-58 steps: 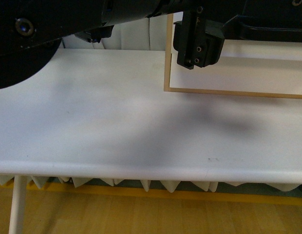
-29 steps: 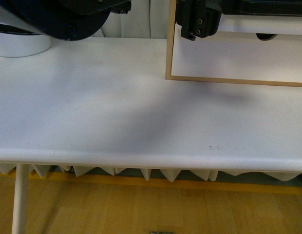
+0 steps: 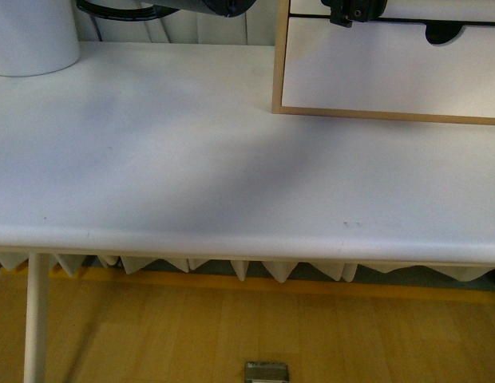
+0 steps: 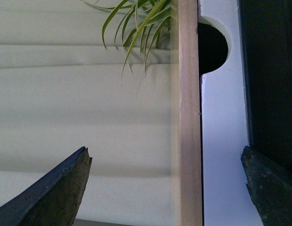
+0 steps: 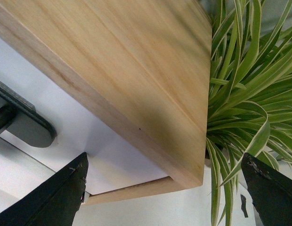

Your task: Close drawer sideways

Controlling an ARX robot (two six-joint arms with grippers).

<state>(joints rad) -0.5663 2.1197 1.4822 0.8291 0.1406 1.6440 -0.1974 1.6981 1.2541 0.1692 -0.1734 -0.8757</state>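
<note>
Having risen almost out of front view, left pincer (image 4: 165, 157) and right pincer (image 5: 165, 162) both gape open.

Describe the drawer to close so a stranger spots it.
A light-wood cabinet stands at the back right of the white table. The drawer is its upper white front. Unlike the plain notched front below it, it carries a long black handle.

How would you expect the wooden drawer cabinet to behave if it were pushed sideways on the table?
The cabinet looks rigid: thick wood panels with square edges. It sits flat on the smooth white table, no feet visible, so it may slide rather than tip. The plant near its corner would probably flex if brushed.
</note>
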